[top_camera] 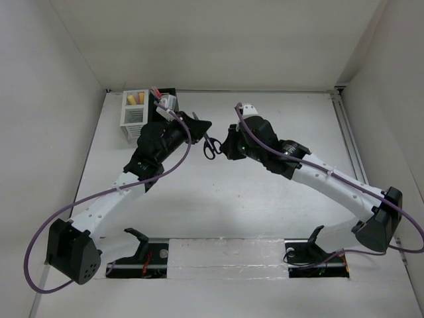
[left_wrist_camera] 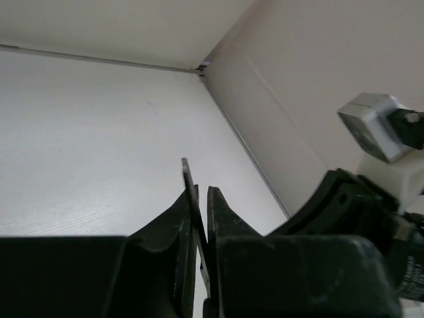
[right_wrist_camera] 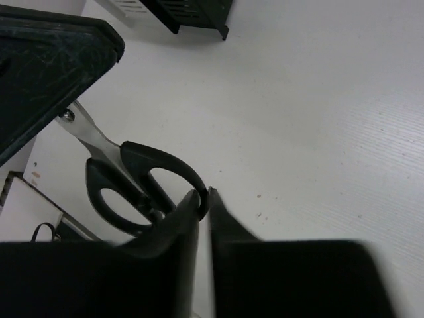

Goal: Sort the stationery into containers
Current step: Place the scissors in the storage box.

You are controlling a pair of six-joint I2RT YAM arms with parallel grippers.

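Observation:
Small black-handled scissors [top_camera: 211,144] hang between my two arms above the table's middle. My left gripper [top_camera: 201,126] is shut on the blade [left_wrist_camera: 187,173], which sticks up between its fingers. My right gripper [top_camera: 226,147] is shut on the rim of one handle loop [right_wrist_camera: 142,173]. At the back left stand the containers: the white box [top_camera: 134,114] holds yellow and orange markers [top_camera: 136,99], and the black box [top_camera: 165,93], mostly hidden behind my left arm, shows red and blue pen tips [top_camera: 156,93].
White walls enclose the table on the left, back and right. The black box [right_wrist_camera: 199,13] lies just beyond the scissors in the right wrist view. The right arm's wrist camera [left_wrist_camera: 374,126] is close to my left gripper.

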